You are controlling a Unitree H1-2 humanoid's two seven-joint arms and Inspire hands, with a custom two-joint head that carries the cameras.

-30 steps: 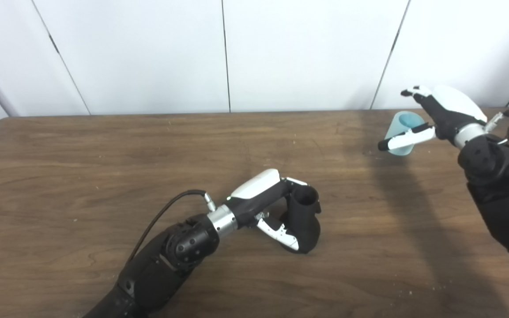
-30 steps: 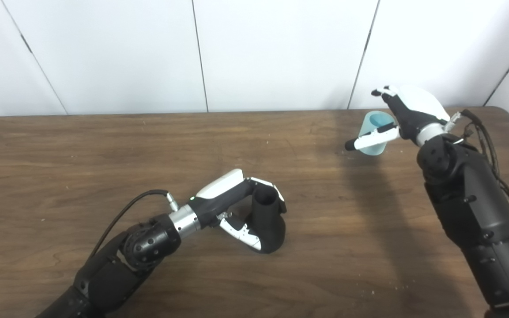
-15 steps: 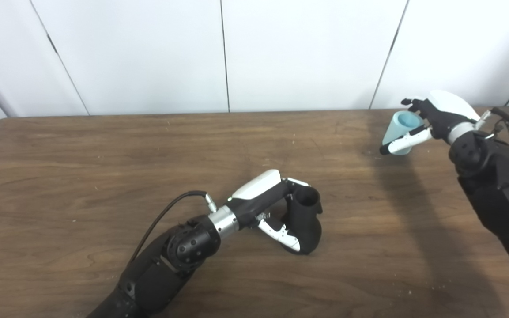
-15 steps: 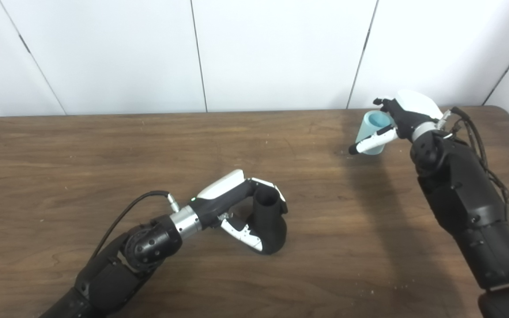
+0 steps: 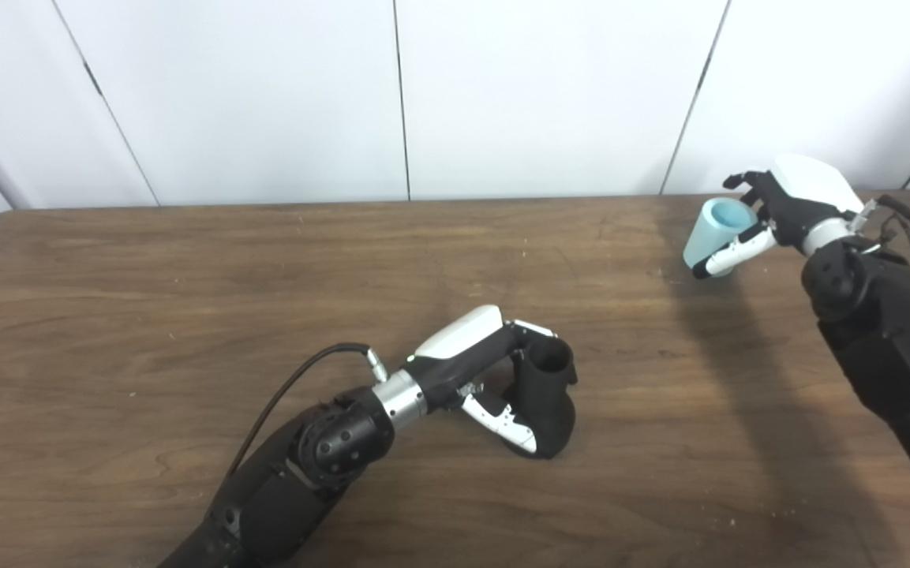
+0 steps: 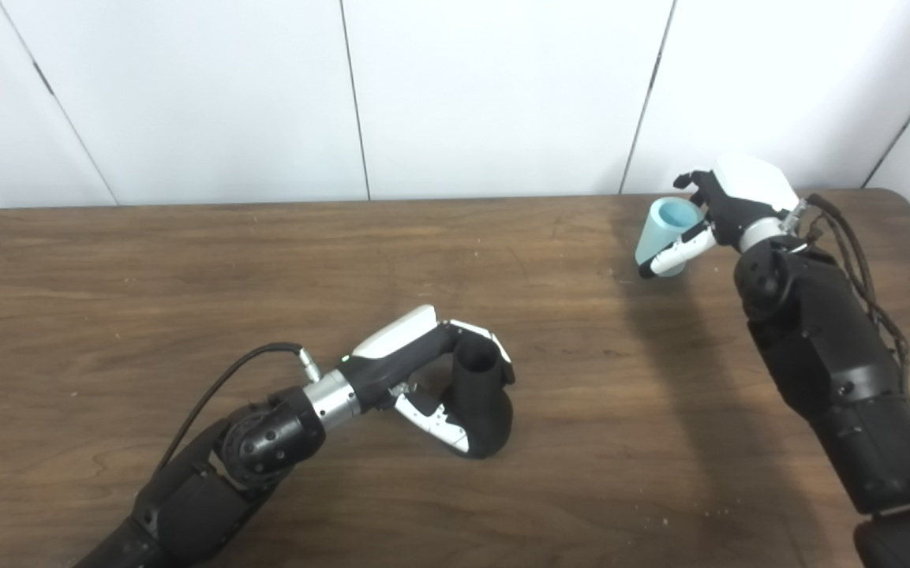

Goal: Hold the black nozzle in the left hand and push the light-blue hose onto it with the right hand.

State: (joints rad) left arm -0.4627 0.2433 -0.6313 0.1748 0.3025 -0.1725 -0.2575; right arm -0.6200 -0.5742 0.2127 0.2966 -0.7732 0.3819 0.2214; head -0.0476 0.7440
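Observation:
The black nozzle (image 5: 545, 394) stands upright on the wooden table (image 5: 186, 300) near its middle, open mouth up. My left hand (image 5: 486, 371) is shut on it, fingers over the far side and thumb low across the near side. The light-blue hose (image 5: 711, 229), a short wide tube, sits tilted at the far right of the table. My right hand (image 5: 778, 207) wraps it, with the thumb lying across its front and the fingers curled behind its rim. The hose and the nozzle are far apart.
A white panelled wall (image 5: 502, 95) runs right behind the table's far edge. The right forearm (image 6: 825, 355) stretches along the table's right side. A black cable (image 5: 297, 379) loops from the left wrist. Bare wood lies between the two hands.
My right hand has come down from above onto the hose and its thumb and fingers have closed in around it. The left hand and the nozzle have stayed put.

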